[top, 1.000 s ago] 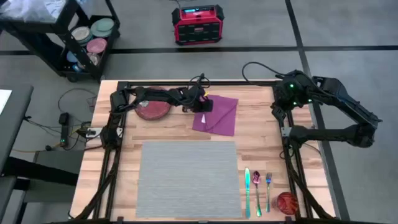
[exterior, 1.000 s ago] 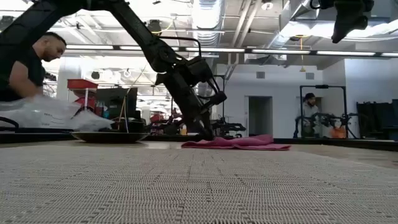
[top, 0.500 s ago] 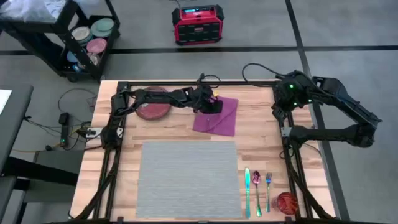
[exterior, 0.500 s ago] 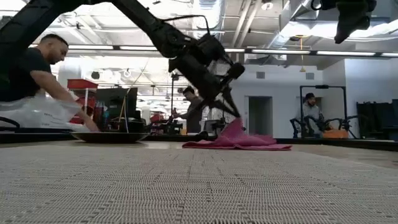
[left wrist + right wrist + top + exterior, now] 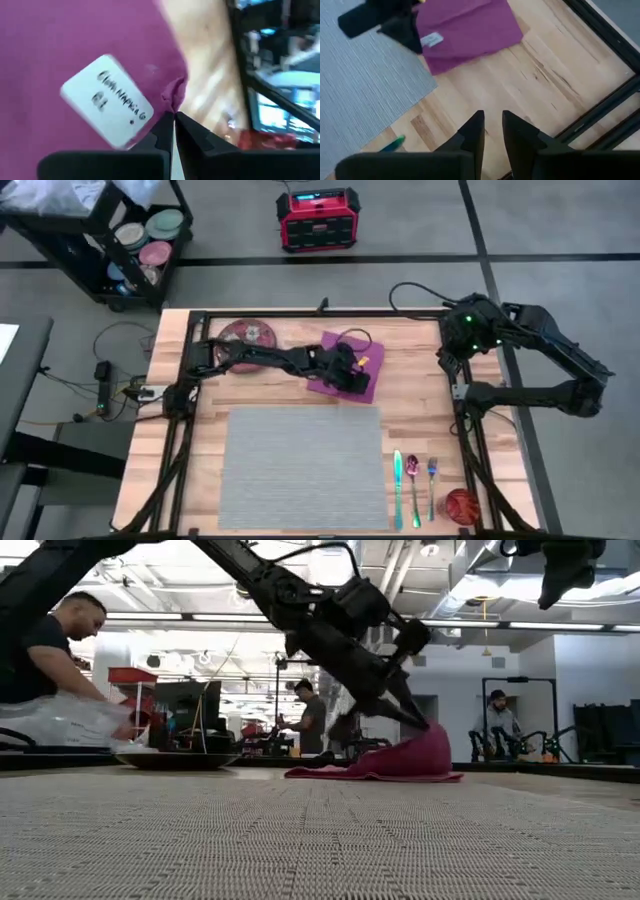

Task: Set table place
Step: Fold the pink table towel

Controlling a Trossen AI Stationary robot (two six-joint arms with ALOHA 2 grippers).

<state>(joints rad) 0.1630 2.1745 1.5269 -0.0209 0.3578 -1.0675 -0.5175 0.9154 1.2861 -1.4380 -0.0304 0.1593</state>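
Since half a second ago the left arm has reached farther across the desk, so its hand now sits over the near part of the purple cloth napkin instead of its far edge. In the low view the napkin has been pulled up into a taller peak under that hand. The dark red plate, earlier partly covered by the arm, now shows more fully at the far left of the desk.

The left hand's 2 fingers are pressed together on a pinch of the napkin's edge, right beside a white tag with handwriting on it.

The right hand hangs above bare wood near the far right corner of the desk, its fingers a little apart and holding nothing.

The grey placemat lies flat at the near middle of the desk, just in front of the napkin. To its right lie 3 pieces of cutlery side by side, with a red round object near the corner.

In the low view a person leans over at the left, beyond the desk
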